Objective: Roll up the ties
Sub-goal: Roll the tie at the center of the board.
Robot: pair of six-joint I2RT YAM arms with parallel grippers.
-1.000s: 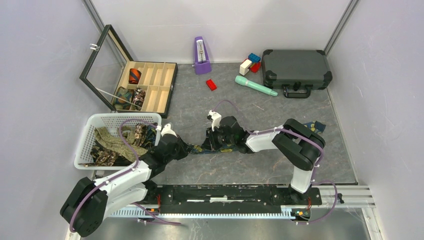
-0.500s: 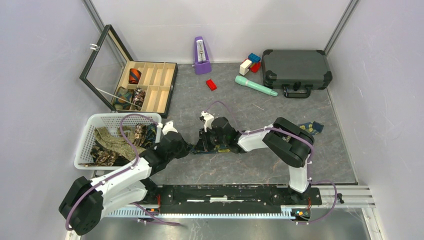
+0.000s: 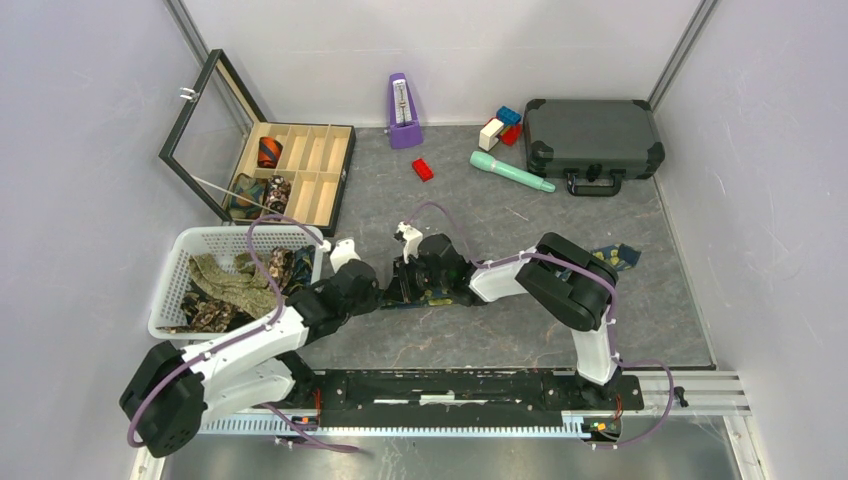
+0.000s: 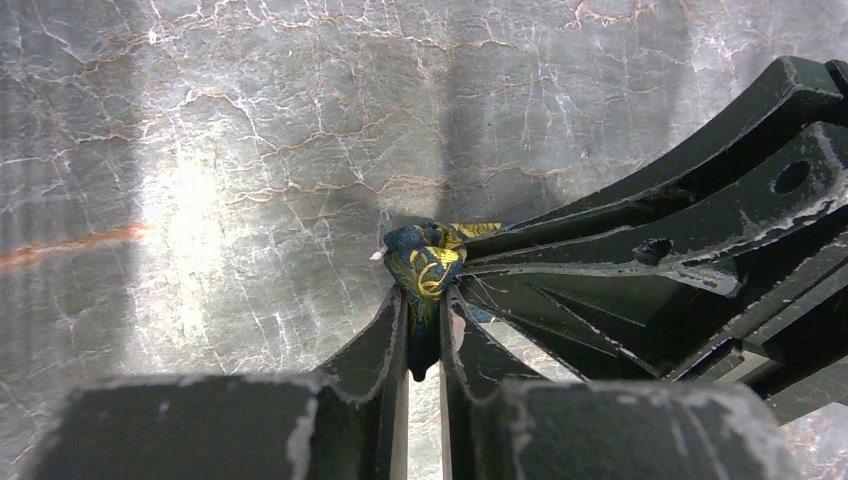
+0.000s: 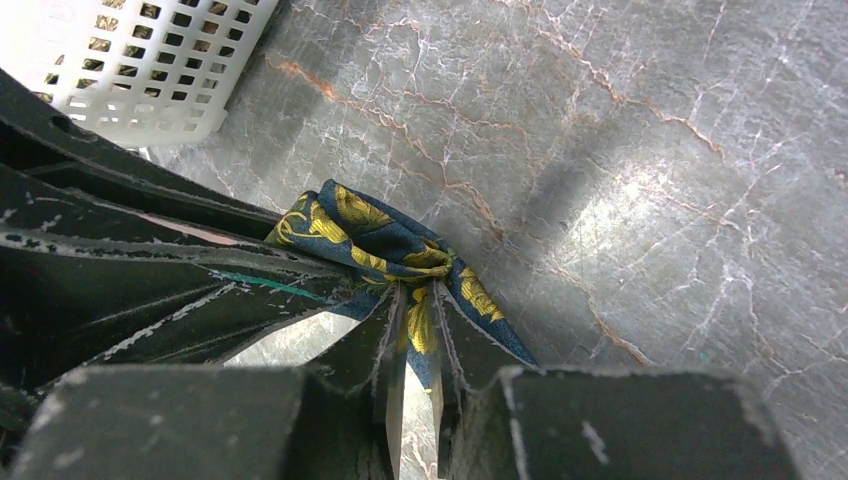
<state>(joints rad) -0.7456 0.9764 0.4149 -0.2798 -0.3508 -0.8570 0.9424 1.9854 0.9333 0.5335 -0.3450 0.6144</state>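
The left tool (image 4: 425,298) is pinching a bunched fold of the navy tie (image 4: 428,262) between fingers pressed nearly together, with the yellow-printed cloth bulging out just past the tips. The right tool (image 5: 412,305) is gripping the same tie from the opposite side, its fingers also closed tight on the cloth, and a loose flap is hanging out to the right of them in the right wrist view. The two tools are meeting tip to tip near the middle of the table (image 3: 500,330), close to its grey marbled surface, just right of the white basket (image 3: 190,245). Loose ties (image 3: 225,285) in olive and brown prints are lying heaped in that basket. Farther back on the left, rolled ties (image 3: 268,152) are sitting in compartments of an open wooden box (image 3: 318,170). A patch of navy printed cloth (image 3: 617,257) is showing beside the right arm's elbow; whether it belongs to the held tie cannot be told. A purple metronome (image 3: 403,112), a red block (image 3: 423,169), a teal handle (image 3: 510,171) and a black case (image 3: 592,137) are lying at the far side.
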